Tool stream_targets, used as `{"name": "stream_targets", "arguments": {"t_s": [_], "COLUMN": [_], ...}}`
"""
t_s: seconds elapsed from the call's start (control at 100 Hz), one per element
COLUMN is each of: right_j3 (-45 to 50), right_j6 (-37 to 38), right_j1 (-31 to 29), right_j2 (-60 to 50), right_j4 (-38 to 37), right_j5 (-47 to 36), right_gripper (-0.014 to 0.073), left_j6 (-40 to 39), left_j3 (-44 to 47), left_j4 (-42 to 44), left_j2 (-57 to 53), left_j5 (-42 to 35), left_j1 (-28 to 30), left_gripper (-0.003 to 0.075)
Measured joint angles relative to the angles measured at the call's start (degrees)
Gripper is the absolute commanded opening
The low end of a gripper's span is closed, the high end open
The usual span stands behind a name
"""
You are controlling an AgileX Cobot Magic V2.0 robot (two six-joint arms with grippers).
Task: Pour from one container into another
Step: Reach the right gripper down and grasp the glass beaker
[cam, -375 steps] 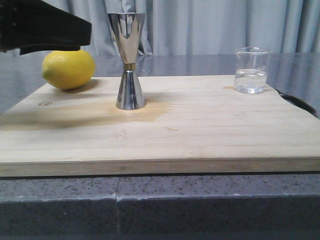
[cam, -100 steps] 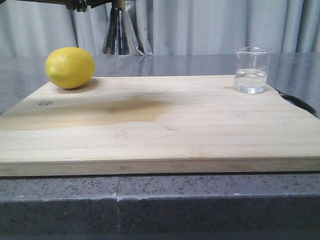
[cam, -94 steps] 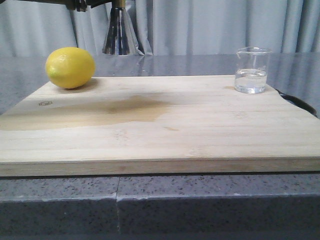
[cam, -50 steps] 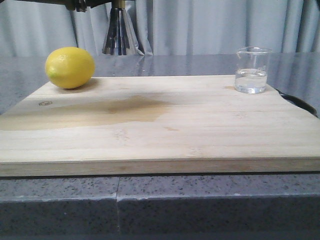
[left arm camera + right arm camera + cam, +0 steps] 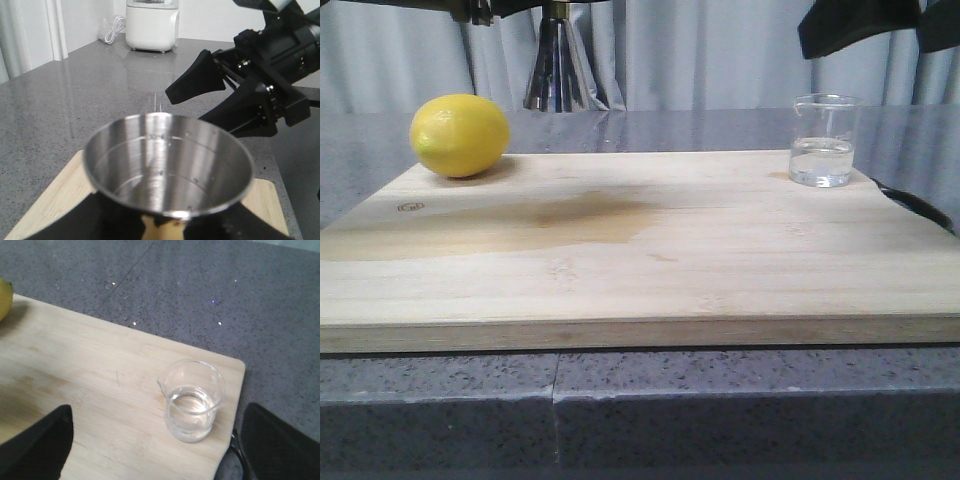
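The right claw (image 5: 150,450) hangs spread wide above the small clear glass beaker (image 5: 192,400), one black finger on each side of it and well clear of the glass. The beaker stands upright near the far right corner of the pale bamboo cutting board (image 5: 650,250), roughly a third full of clear liquid.

The left claw (image 5: 165,227) is pinching the tall shiny steel hourglass-shaped jigger (image 5: 167,162) at its brass-banded waist and holds it aloft, upright, mouth open upward. In the front view only the jigger's lower cone (image 5: 558,70) shows, high above the board's left half.

The beaker looks light but brittle, and smooth glass is likely slippery, so I would judge a gentle pinch across the straight wall, below the lip and above the waterline, to be safest. Its pouring spout should face the jigger. Squeezing hard could crack it; a loose hold could let it twist while tilting.

A yellow lemon (image 5: 460,135) sits at the board's far left, well apart from the beaker. A dark curved object (image 5: 918,205), unclear what, lies on the grey speckled counter (image 5: 720,125) just beside the board's right edge, close to the beaker. Nothing stands between beaker and jigger.
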Motion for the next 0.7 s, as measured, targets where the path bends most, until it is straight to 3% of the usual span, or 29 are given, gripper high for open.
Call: {"name": "stream_targets", "arguments": {"t_s": [0.33,0.7], "right_j3": [11.83,13.13], "right_j6": [0.0,0.0], "right_j1": [-2.67,-3.0], "right_j2": [5.7,18.34], "right_j4": [0.84,1.76], "right_j5": [-26.64,-43.88], "right_gripper": [0.0596,0.0596], "left_j6": [0.0,0.0], "left_j3": [0.0,0.0], "left_j4": [0.0,0.0], "left_j2": [0.0,0.0], "left_j5": [0.0,-0.03], "left_j1": [0.0,0.0], "left_gripper": [0.0239,0.0239]}}
